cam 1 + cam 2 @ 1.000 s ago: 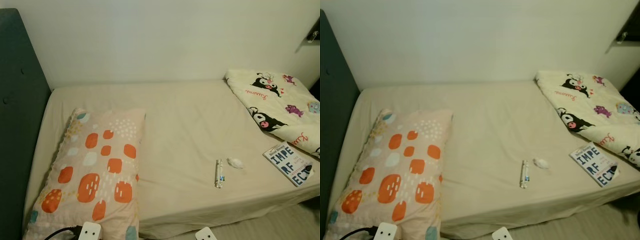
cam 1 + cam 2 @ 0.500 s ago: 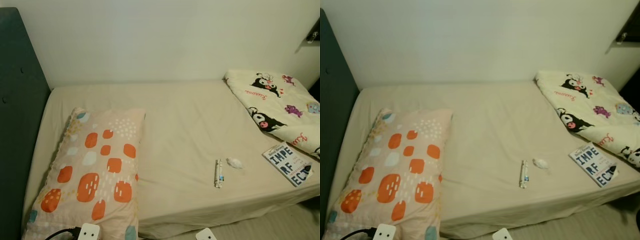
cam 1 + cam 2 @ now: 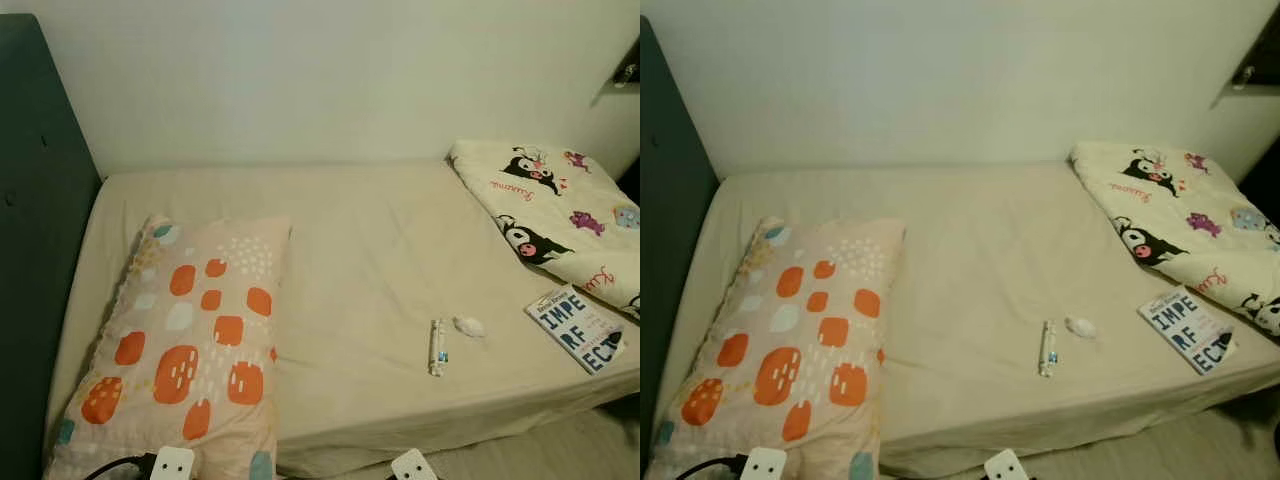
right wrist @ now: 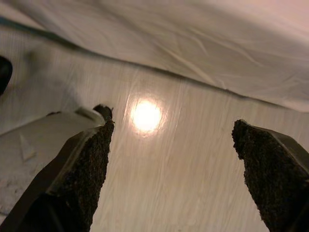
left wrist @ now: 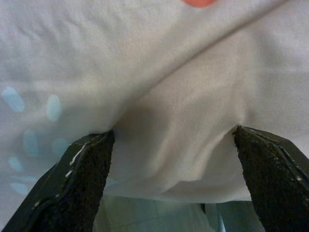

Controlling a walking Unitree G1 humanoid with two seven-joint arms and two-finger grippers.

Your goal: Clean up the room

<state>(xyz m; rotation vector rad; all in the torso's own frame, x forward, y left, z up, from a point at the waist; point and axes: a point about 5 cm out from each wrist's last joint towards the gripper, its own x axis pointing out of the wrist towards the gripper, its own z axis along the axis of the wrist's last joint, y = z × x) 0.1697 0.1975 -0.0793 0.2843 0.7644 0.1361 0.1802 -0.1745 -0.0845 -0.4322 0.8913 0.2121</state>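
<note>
Beige sheets cover the bed (image 3: 360, 250) in front of me, which runs from a dark headboard (image 3: 30, 250) on the left to a pale wall at the far side. Going left to right: a pillow (image 3: 190, 340) with orange blotches lies along the near left; a small tube (image 3: 437, 346) sits near the front edge with a crumpled bit of tissue (image 3: 468, 325) just beside it; a book (image 3: 580, 328) lies flat at the near right corner, touching a folded cartoon blanket (image 3: 550, 205) at the far right. My left gripper (image 5: 169, 169) hangs with its fingers spread wide and nothing between them, close over the pillow's soft fabric. My right gripper (image 4: 174, 169) is likewise wide apart and empty, pointing at the pale floor (image 4: 169, 159) beside the bed's edge. I judge the tube light and stiff, best pinched across its middle; the tissue is flimsy and will crush, so any hold works. The book is stiffer and heavier, and I'd take it by the edge nearest me.
</note>
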